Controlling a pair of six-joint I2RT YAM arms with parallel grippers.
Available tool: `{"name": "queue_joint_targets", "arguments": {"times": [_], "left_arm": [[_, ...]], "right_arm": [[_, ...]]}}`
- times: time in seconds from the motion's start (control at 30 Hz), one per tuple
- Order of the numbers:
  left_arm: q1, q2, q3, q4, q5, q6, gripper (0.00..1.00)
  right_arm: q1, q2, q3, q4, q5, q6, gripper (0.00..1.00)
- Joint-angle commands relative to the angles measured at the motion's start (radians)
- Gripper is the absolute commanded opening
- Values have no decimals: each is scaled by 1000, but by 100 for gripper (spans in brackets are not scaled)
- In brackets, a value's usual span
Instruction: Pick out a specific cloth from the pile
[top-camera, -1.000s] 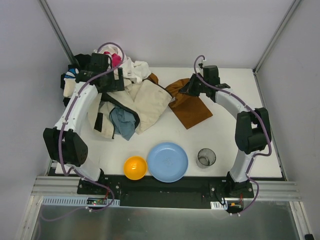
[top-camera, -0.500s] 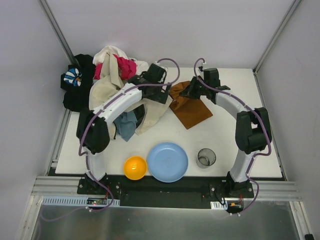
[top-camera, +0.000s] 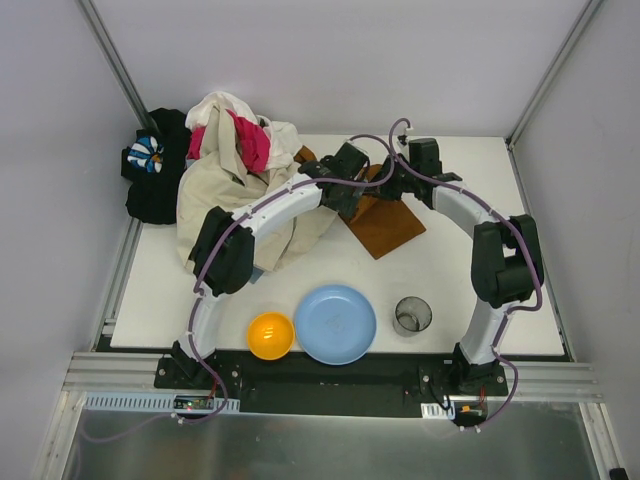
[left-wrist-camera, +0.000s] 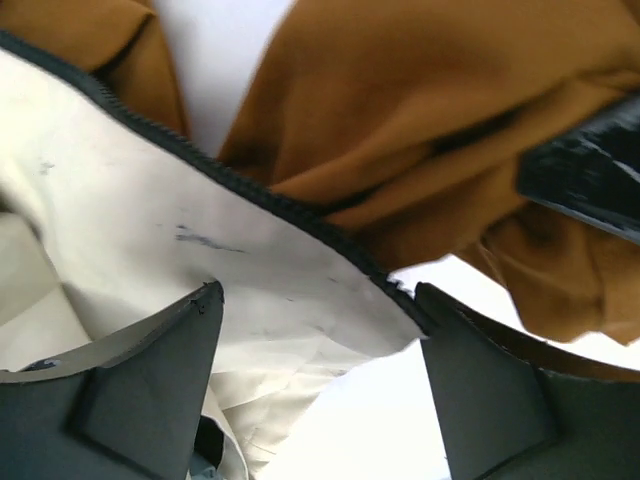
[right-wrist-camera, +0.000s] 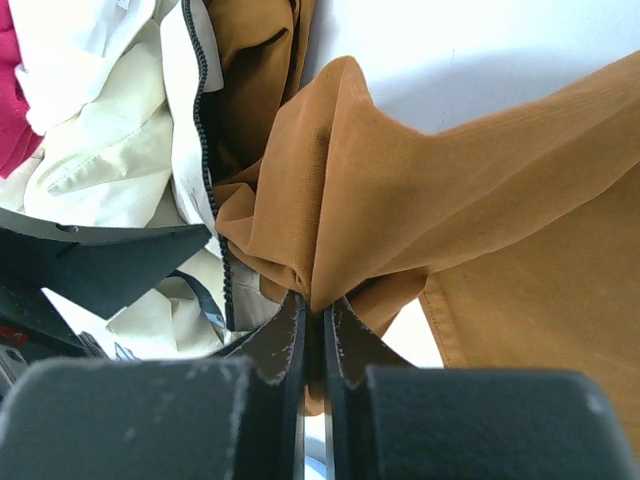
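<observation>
The rust-brown cloth (top-camera: 385, 225) lies spread on the white table right of the pile (top-camera: 235, 170), a heap of cream, white, pink and black garments. My right gripper (top-camera: 385, 183) is shut on a bunched fold of the cloth (right-wrist-camera: 400, 210) partway along it. My left gripper (top-camera: 352, 192) is open and empty, hovering over the edge of a cream garment (left-wrist-camera: 150, 220) with a black zip, right beside the brown cloth (left-wrist-camera: 420, 120). The right gripper's black finger (left-wrist-camera: 590, 180) shows in the left wrist view.
A blue plate (top-camera: 335, 324), an orange bowl (top-camera: 270, 335) and a dark cup (top-camera: 412, 315) stand along the near edge of the table (top-camera: 470, 270). A black garment (top-camera: 150, 175) hangs at the far left. The left arm arches over the cream garment.
My left arm swung right from over the pile to beside the right gripper at the brown cloth. The pile resettled, hiding most of the blue-grey cloth. The right gripper stayed shut on the cloth.
</observation>
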Motion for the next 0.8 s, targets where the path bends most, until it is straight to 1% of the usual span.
{"name": "queue_joint_targets", "arguments": {"times": [0.0, 0.03, 0.07, 0.1, 0.17, 0.2, 0.33, 0.4, 0.47, 0.53, 0.67, 0.77], "left_arm": [[12, 21, 13, 17, -164, 8, 65], [20, 24, 15, 20, -168, 11, 53], [25, 28, 15, 20, -160, 13, 38], [34, 25, 12, 23, -155, 16, 26], [48, 15, 12, 27, -152, 29, 6], [55, 2, 3, 28, -154, 35, 0], [100, -102, -77, 53, -175, 55, 0], [150, -171, -143, 69, -165, 51, 0], [225, -261, -190, 83, -137, 34, 0], [300, -315, -220, 89, -128, 28, 0], [434, -378, -249, 83, -209, 52, 0], [538, -415, -276, 70, -243, 45, 0]], "right_arm": [[-10, -25, -8, 33, -41, -17, 1], [-8, -26, -9, 34, -41, -14, 1], [-10, -28, -10, 34, -41, -14, 1], [-11, -29, -11, 34, -43, -16, 0], [-11, -33, -14, 34, -41, -16, 1], [-14, -34, -14, 33, -41, -17, 1], [-24, -40, -19, 33, -48, -20, 1], [-37, -46, -19, 30, -48, -25, 1], [-53, -54, -22, 25, -49, -31, 1], [-70, -65, -25, 18, -51, -37, 1], [-111, -108, -39, -4, -49, -59, 1], [-154, -157, -58, -24, -35, -76, 1]]}}
